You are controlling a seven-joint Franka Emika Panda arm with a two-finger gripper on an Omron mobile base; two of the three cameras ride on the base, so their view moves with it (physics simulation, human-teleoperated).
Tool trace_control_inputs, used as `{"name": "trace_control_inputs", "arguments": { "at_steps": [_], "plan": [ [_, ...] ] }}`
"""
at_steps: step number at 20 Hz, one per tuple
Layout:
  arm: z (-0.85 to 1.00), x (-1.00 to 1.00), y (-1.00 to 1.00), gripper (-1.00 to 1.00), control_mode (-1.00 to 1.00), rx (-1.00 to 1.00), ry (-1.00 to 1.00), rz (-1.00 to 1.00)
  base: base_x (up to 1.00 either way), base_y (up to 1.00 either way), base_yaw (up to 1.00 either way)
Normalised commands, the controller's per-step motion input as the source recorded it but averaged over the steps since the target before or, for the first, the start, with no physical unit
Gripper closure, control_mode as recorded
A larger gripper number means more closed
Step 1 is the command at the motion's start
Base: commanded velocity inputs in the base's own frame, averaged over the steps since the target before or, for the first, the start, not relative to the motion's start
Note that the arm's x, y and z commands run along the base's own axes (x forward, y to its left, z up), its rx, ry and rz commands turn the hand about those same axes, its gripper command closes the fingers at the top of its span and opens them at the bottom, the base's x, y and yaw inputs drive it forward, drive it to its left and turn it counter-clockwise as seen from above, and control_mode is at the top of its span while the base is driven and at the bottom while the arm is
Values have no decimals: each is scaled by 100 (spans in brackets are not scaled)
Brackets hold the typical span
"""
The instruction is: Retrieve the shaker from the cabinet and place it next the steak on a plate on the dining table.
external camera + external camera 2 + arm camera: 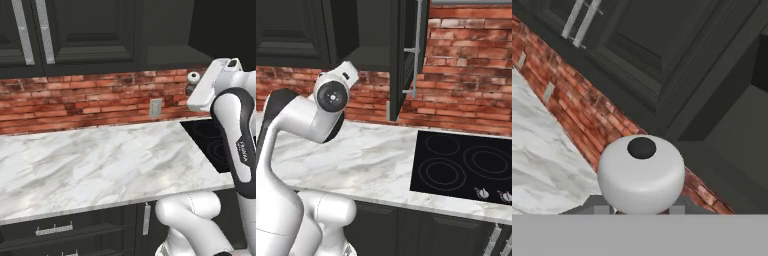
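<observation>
A: Nearest the hand camera?

B: The shaker (641,172), its white rounded top with a dark hole in the middle, sitting right between the gripper (639,209) fingertips. The pads press in on both sides, closed about as wide as the shaker's body, so it is held.

A: And from the base?

B: In the left base view the white top of the shaker (193,77) peeks out just left of the hand, up in front of the brick wall (75,97). The right base view hides hand and shaker behind the arm's wrist joint.

A: Below it?

B: The marble counter (90,165). The right base view adds a black cooktop (466,167) set into it, two knobs at its front edge.

A: Farther back?

B: The cabinet (406,55), one door swung open edge-on in the right base view, a dark shelf inside. The left base view shows closed doors with silver handles (35,30); the hand view shows them too.
</observation>
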Motion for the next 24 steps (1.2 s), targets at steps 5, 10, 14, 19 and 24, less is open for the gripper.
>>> {"name": "trace_control_inputs", "arguments": {
  "at_steps": [5,10,14,19,24],
  "plan": [
    [0,-100,0,100,-100,0,0,0,0,0,0],
    [0,-82,0,100,-100,0,0,0,0,0,0],
    [0,-80,0,100,-100,0,0,0,0,0,0],
    [0,-15,0,100,100,0,0,0,-65,0,0],
    [0,0,0,100,100,0,0,0,-91,0,3]
  ]
}}
